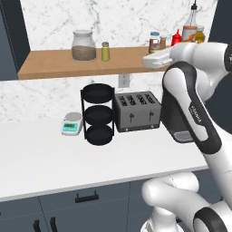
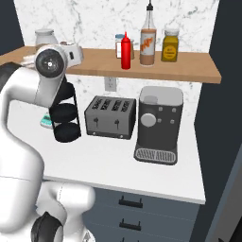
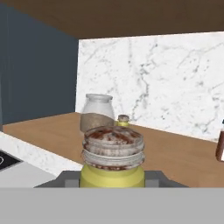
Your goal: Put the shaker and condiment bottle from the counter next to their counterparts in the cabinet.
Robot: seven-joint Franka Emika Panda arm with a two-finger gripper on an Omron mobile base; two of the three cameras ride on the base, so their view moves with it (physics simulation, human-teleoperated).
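Look at the hand view first: your tool (image 3: pixel 112 177) is clamped on the shaker (image 3: pixel 113 159), a yellow-green cylinder whose grey-silver cap, flecked rusty brown, faces up toward the camera. Its long axis runs upright, cap up, base hidden between the fingers. You're carrying it in the air at the front edge of the cabinet (image 3: pixel 175 151), with the wooden board stretching ahead to the white marble.

Beyond it on the board stands the second shaker (image 1: pixel 105 51), also upright, cap on top, just beside a big glass jar (image 1: pixel 84 45) holding brown grains. In the left base view your wrist sits level with the shelf, near its right half.

Farther right on the same board you have the condiment bottle (image 2: pixel 148 41), tall and upright with its thin black tip pointing straight up. It stands between the red squeeze bottle (image 2: pixel 125 50) and a squat mustard-yellow jar (image 2: pixel 170 46).

Below, on the worktop (image 1: pixel 41 154), are a toaster (image 1: pixel 137 111), a black three-tier rack (image 1: pixel 98 113) and a small scale (image 1: pixel 72 123).
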